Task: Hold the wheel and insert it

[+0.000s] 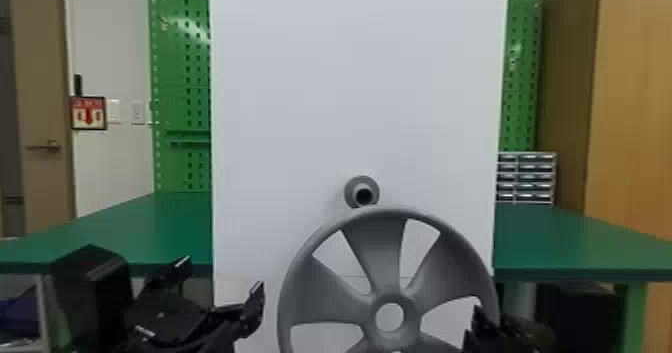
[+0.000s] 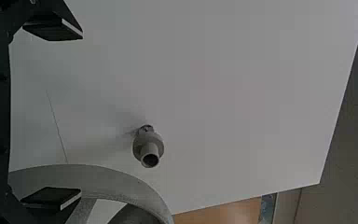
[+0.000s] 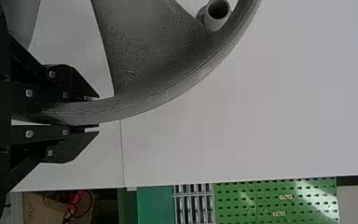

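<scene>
A grey spoked wheel (image 1: 382, 249) stands upright at the lower centre right of the head view. On its right rim is my right gripper (image 1: 477, 327); in the right wrist view the right gripper (image 3: 93, 112) has its fingers shut on both sides of the wheel's rim (image 3: 135, 105). Behind and just above the wheel, a grey peg (image 1: 361, 192) juts from the white panel (image 1: 300, 127). Left of the wheel, my left gripper (image 1: 220, 272) is open and holds nothing. In the left wrist view the left gripper (image 2: 53, 114) has widely spaced fingers, with the wheel's rim (image 2: 107, 179) beyond one.
A green table (image 1: 115, 227) extends on both sides of the white panel. A small drawer cabinet (image 1: 526, 178) stands on its right part, and green pegboard (image 1: 180, 77) rises behind. At the lower left of the head view is a black box-like object (image 1: 90, 297).
</scene>
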Controlling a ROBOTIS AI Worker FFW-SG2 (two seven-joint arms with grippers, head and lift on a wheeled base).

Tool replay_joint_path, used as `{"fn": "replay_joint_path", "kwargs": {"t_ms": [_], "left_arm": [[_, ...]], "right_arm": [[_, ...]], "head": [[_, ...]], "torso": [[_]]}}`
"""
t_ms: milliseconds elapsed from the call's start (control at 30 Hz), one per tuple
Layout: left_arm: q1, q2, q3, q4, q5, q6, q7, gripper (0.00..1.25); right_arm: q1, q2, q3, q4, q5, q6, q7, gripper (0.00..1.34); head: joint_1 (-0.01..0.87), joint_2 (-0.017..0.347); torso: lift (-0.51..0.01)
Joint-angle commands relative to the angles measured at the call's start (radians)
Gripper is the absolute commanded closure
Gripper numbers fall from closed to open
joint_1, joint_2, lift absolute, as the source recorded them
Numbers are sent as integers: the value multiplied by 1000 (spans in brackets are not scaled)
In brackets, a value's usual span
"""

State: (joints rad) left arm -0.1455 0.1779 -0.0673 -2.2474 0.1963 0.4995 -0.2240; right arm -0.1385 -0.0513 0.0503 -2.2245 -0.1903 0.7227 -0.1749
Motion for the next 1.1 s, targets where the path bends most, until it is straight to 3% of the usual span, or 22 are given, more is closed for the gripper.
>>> {"fn": "replay_joint_path", "kwargs": {"t_ms": [0,1067], "left_arm": [[0,0,0,0,0,-1,0,101],[4,2,-9,12,-5,-1,2,101]], "right_arm": [[-24,4,2,-1,-1,17,0,1165],[-211,11,0,-32,-31,228,0,1165]], "head": [[97,15],[97,15]], "torso": [[-442],[-442]]}}
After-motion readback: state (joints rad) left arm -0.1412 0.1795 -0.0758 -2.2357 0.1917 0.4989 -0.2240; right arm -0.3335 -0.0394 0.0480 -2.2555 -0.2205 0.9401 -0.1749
